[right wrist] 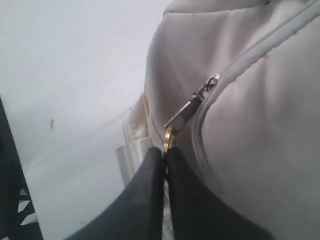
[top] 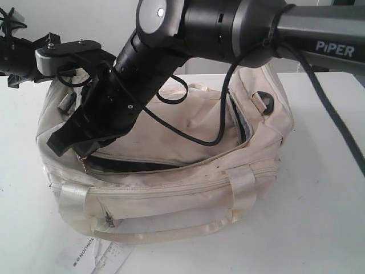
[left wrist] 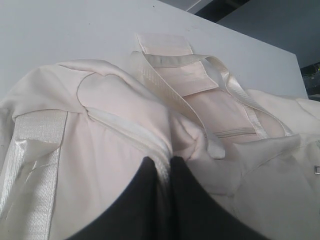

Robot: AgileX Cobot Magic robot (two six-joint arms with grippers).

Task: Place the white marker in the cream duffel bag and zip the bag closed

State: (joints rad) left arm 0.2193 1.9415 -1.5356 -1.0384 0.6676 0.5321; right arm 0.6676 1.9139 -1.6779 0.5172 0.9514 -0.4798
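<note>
Bag [top: 171,197] zip-pull [right wrist: 187,111] in right gripper [right wrist: 164,153]

One cream duffel bag [top: 188,142] is counted, on one white table [top: 319,200]. Two satin webbing handles are seen on the bag, a front handle [top: 171,231] and a far-side handle [left wrist: 227,80]. Two zip pulls are counted: a top-flap zip pull [right wrist: 192,102], carrying one gold ring [right wrist: 167,137], and a front-pocket zip pull [top: 108,220]. One black D-ring [top: 267,101] is seen at the bag's end and one printed paper tag [top: 94,257] just before its front. Two grippers are counted at the bag: the left gripper [left wrist: 161,162] pinched on its fabric, the right gripper [right wrist: 164,152] pinched on the ring.
</note>
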